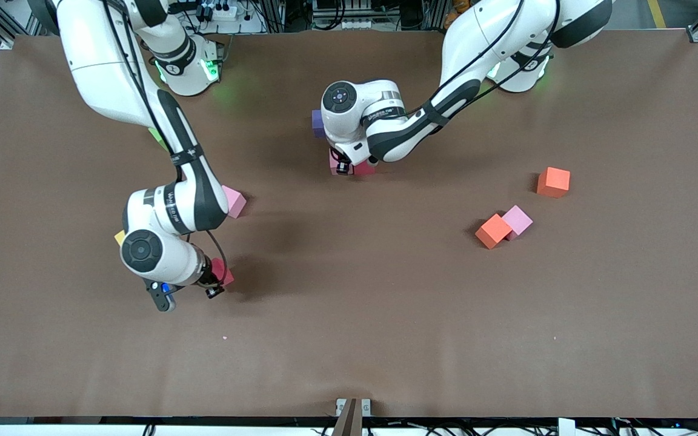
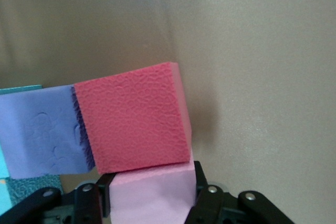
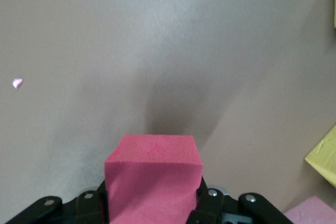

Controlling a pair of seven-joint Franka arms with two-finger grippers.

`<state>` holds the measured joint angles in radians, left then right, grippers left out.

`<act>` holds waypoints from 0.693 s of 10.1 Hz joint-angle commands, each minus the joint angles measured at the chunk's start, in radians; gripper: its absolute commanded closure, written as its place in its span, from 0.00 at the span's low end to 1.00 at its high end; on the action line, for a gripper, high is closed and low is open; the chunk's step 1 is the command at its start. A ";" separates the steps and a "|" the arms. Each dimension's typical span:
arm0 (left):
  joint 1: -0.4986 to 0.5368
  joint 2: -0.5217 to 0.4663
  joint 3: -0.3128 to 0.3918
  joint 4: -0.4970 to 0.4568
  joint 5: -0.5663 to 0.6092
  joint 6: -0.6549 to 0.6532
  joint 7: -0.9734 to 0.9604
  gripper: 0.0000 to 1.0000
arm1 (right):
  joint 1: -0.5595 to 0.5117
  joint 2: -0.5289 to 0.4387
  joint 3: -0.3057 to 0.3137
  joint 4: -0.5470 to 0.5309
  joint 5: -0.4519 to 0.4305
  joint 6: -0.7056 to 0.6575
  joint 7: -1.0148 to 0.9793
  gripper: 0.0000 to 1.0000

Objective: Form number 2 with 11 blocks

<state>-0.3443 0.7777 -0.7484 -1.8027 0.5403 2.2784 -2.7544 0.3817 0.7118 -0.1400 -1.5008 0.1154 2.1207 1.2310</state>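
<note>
Pink block (image 2: 152, 195) clenched in left gripper (image 2: 152, 203), touching red block (image 2: 134, 124) of started digit at table (image 1: 349, 339) middle, toward bases; purple block (image 2: 39, 132) beside red, light blue (image 2: 21, 192) by it. I judge placement turns on this contact: pink must sit flush against red. Right gripper (image 3: 152, 203) grasps red block (image 3: 153, 182) near right arm's end; yellow block (image 3: 323, 156) and pink block (image 3: 312, 211) close by. I read left arm as nearer digit.
</note>
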 commanded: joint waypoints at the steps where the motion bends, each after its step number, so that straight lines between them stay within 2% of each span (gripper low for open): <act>1: -0.013 -0.020 0.007 -0.049 0.052 0.012 -0.152 0.53 | 0.017 -0.052 0.011 -0.065 0.004 -0.004 0.074 0.91; 5: -0.015 -0.017 0.007 -0.047 0.050 0.012 -0.152 0.37 | 0.017 -0.184 0.013 -0.241 0.029 0.044 0.117 0.89; 6: -0.016 -0.017 0.007 -0.046 0.050 0.012 -0.152 0.15 | 0.020 -0.205 0.013 -0.263 0.029 0.044 0.145 0.89; 7: -0.022 -0.017 0.007 -0.044 0.050 0.012 -0.152 0.00 | 0.034 -0.228 0.013 -0.288 0.029 0.047 0.174 0.89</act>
<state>-0.3458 0.7742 -0.7482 -1.8170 0.5429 2.2789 -2.7544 0.4025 0.5637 -0.1327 -1.6951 0.1347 2.1451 1.3562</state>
